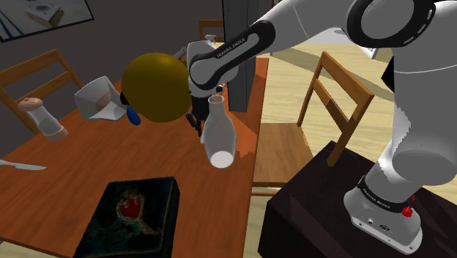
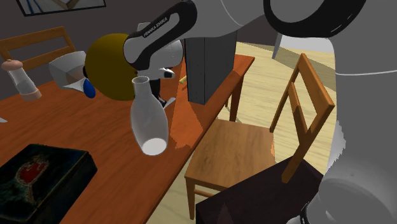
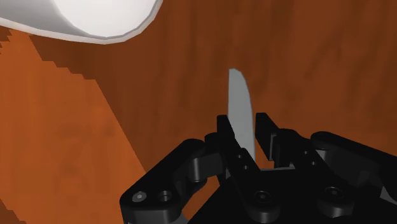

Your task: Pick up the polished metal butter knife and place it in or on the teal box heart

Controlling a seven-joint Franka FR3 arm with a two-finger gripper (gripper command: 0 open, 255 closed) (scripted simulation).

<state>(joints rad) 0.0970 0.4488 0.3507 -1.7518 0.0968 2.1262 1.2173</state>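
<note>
In the wrist view my gripper [image 3: 243,122] is open around a grey butter knife [image 3: 240,95]. Its blade sticks out past the black fingertips [image 3: 224,126] over the brown wooden table [image 3: 76,146]. In the shoulder view the gripper [image 1: 195,122] hangs low over the table's far side, partly behind a white bottle [image 1: 217,133]. The dark teal box with a red heart on its lid [image 1: 133,211] lies at the table's near edge, well apart from the gripper. It is also in the second exterior view, where the box [image 2: 39,177] sits at lower left and the gripper [image 2: 167,102] behind the bottle [image 2: 149,119].
A large mustard-coloured ball [image 1: 155,86], a white carton [image 1: 99,100], a blue object [image 1: 132,116] and a pepper mill [image 1: 44,119] stand at the back. Another grey utensil [image 1: 22,166] lies at the shoulder view's left edge. Wooden chairs [image 2: 254,143] flank the table; a dark pillar [image 2: 203,63] stands on it.
</note>
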